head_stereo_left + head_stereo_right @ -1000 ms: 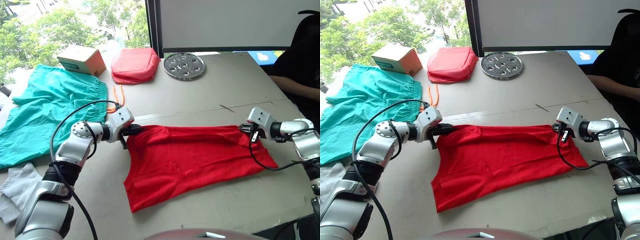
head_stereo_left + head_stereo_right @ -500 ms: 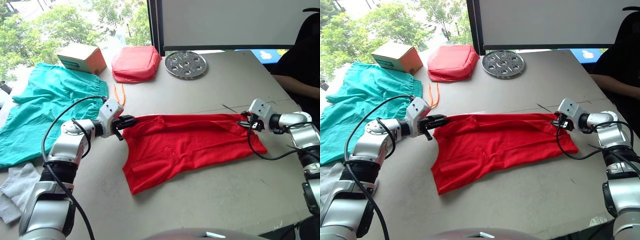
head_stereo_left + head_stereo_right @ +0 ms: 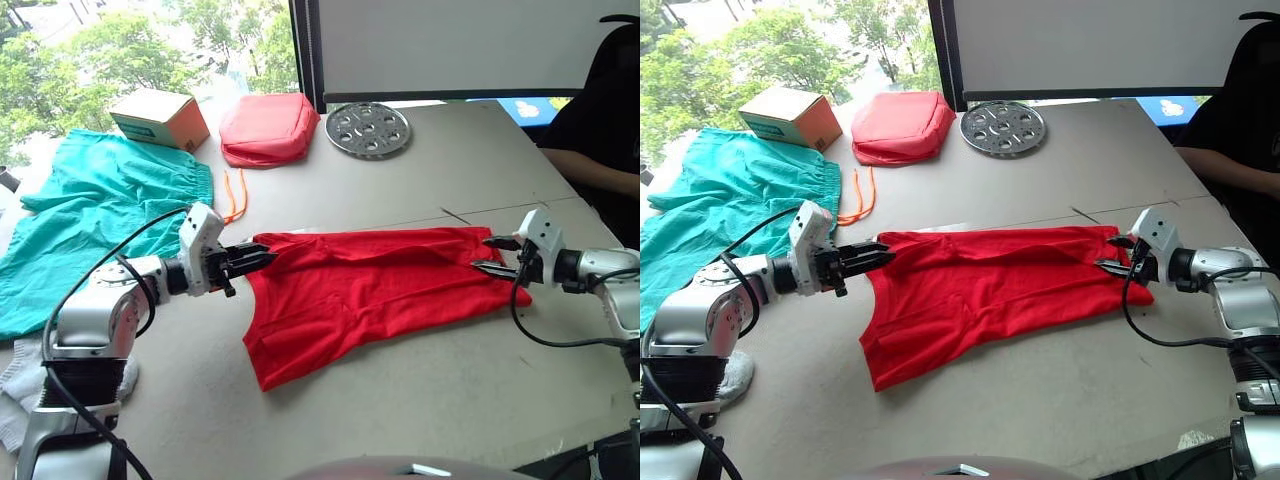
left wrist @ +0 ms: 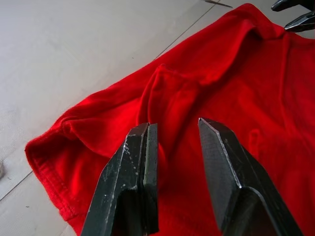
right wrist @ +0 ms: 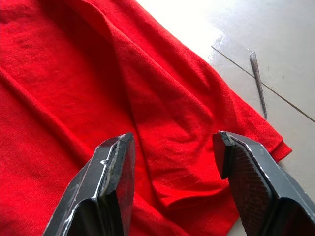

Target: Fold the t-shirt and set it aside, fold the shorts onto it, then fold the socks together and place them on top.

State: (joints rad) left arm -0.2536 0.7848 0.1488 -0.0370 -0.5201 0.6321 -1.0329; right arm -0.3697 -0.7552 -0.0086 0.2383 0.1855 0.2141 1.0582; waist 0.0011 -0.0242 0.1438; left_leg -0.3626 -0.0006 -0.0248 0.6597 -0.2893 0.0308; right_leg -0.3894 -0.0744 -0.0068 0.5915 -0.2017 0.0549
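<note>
At the far left of the table (image 3: pixel 400 175) you have the socks (image 3: pixel 20 395), a pale grey heap at the near edge, partly behind your left arm. Beyond them the shorts (image 3: pixel 95 215) lie spread flat, teal-green, with the orange drawstring (image 3: pixel 236 195) trailing off their right side onto the bare table. Behind the shorts sits a small cardboard box (image 3: pixel 160 117), and just right of it a salmon-red padded pouch (image 3: pixel 268 128). Your left gripper (image 3: pixel 262 258) points toward the t-shirt (image 3: pixel 370 290) at its left end; the two fingers stand slightly parted with nothing between them, tips just above the cloth's rumpled corner, as the left wrist view confirms. The t-shirt lies in the middle of the table, bright red, stretched into a long band with a fold ridge along its far edge and a lower flap reaching toward the near edge on its left side. A perforated metal disc (image 3: pixel 368 129) rests at the far side, right of the pouch. Your right gripper (image 3: pixel 493 256) is at the t-shirt's right end, fingers partly open, holding nothing, poised over the hem. A person's arm (image 3: pixel 590 165) in a dark sleeve rests at the far right.
</note>
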